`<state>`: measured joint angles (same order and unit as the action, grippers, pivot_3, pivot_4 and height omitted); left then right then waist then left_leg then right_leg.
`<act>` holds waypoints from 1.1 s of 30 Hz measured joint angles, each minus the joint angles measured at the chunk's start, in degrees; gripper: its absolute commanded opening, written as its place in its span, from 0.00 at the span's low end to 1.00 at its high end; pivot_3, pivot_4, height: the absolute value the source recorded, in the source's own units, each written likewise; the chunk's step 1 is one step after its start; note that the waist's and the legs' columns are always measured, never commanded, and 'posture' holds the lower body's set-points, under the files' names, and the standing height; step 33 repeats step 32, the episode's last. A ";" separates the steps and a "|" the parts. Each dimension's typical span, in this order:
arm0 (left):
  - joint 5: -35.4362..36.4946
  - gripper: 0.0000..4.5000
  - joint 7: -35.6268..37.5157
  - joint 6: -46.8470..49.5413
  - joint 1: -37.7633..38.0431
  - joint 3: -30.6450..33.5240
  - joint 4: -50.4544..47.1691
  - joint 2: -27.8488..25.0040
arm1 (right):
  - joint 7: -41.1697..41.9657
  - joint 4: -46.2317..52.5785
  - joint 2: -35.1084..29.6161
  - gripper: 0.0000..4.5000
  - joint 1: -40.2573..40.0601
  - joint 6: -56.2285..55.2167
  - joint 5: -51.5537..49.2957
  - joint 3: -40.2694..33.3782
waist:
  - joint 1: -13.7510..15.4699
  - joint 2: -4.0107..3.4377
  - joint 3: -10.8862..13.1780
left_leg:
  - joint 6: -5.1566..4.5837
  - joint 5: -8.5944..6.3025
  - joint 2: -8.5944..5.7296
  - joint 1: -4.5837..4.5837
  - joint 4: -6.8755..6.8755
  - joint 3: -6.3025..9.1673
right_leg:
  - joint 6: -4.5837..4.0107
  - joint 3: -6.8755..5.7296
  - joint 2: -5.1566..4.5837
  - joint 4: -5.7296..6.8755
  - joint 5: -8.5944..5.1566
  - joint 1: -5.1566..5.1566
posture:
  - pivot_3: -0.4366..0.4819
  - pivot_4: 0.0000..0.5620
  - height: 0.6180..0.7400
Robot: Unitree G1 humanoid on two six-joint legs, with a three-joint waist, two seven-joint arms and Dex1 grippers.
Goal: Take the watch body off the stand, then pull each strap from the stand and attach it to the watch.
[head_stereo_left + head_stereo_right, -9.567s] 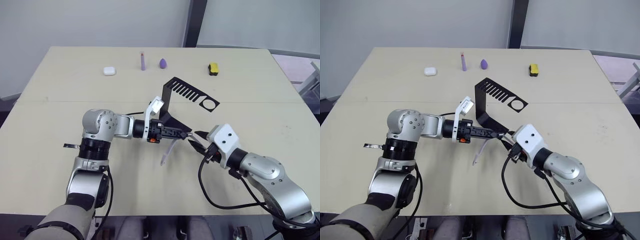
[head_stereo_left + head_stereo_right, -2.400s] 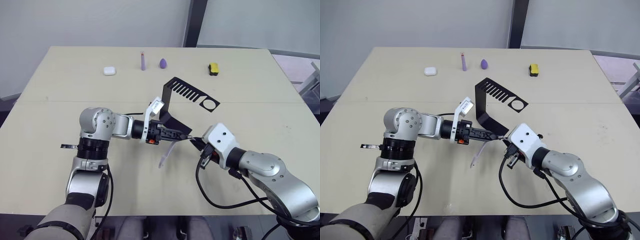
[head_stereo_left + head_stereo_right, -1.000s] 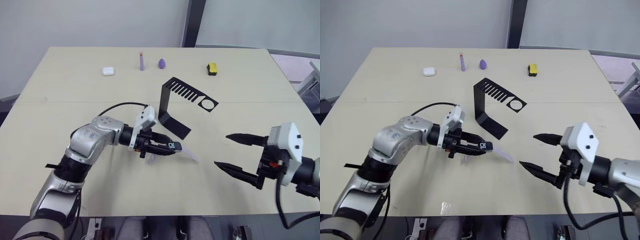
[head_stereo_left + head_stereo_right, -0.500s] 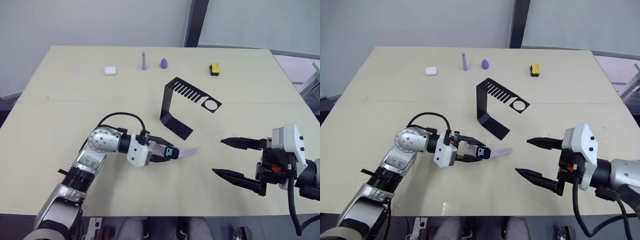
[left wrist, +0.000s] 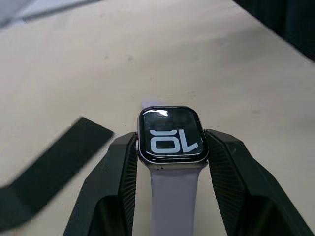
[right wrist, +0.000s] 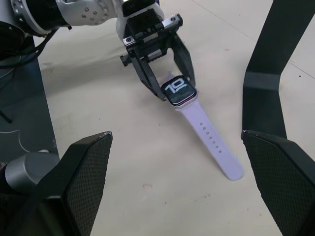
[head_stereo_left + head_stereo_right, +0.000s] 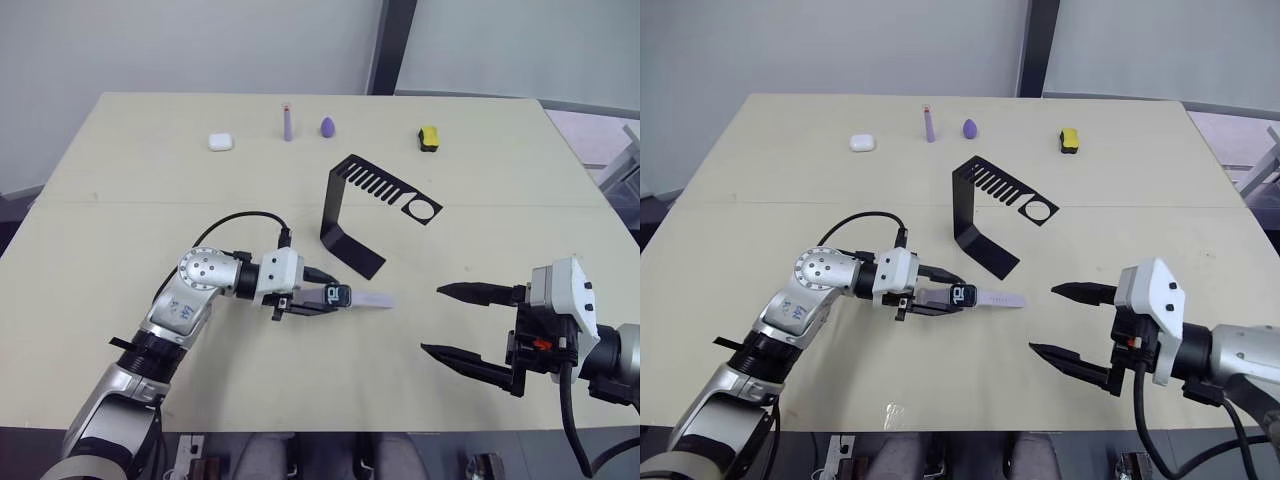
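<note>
Left gripper [image 7: 945, 297]: jaws clamped on the sides of the small rounded-square watch body with dark screen, white digits and grey rim [image 5: 172, 133], held low over the beige worktop [image 7: 120, 210] in front of the thin black bent-sheet stand [image 7: 345, 215]. One pale lavender flexible strap [image 6: 211, 145] runs from the body toward the right gripper [image 7: 458, 322] and slopes down through the air; a second runs back between the left jaws. Right jaws wide apart, holding nothing, well apart from the watch. Stand upright, nothing in its slots or ring.
</note>
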<state>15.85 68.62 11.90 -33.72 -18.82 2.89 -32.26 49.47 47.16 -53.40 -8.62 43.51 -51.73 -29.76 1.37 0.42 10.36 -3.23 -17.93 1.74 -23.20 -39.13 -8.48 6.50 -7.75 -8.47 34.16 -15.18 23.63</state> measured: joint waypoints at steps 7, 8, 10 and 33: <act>-7.65 0.36 0.39 0.34 0.27 -5.09 1.67 -0.11 | -0.10 0.25 0.00 0.99 -2.26 -1.24 1.56 0.16 | 0.08 0.00 0.00 | 0.03 0.00 0.01 0.00 0.00 -0.01 | -0.01 0.01 -0.02 -0.03 0.00 0.01 | 0.48 0.27 1.00; -8.07 0.47 0.25 -0.03 0.26 -5.08 1.80 0.02 | -0.11 0.42 0.00 1.00 -2.74 -1.35 1.58 0.16 | 0.07 0.00 0.00 | 0.03 0.00 0.02 0.01 0.00 0.00 | -0.02 0.03 -0.05 -0.03 -0.01 0.01 | 0.48 0.27 1.00; -8.40 0.65 -0.18 0.19 0.32 -4.87 1.98 0.24 | -0.11 0.81 0.00 1.00 -3.73 -1.76 2.21 0.16 | 0.08 0.00 0.00 | 0.02 0.00 0.02 0.01 0.00 0.00 | -0.01 0.07 -0.07 -0.03 -0.01 0.01 | 0.48 0.27 1.00; 12.60 1.00 17.32 13.58 24.87 37.66 -9.06 -38.26 | 18.74 -11.25 -6.64 1.00 -12.84 -2.05 3.36 -20.34 | -0.01 -0.10 0.04 | 0.50 -0.31 0.13 0.02 0.13 0.04 | -0.18 0.39 -0.26 -0.22 -0.10 0.06 | 0.48 0.27 1.00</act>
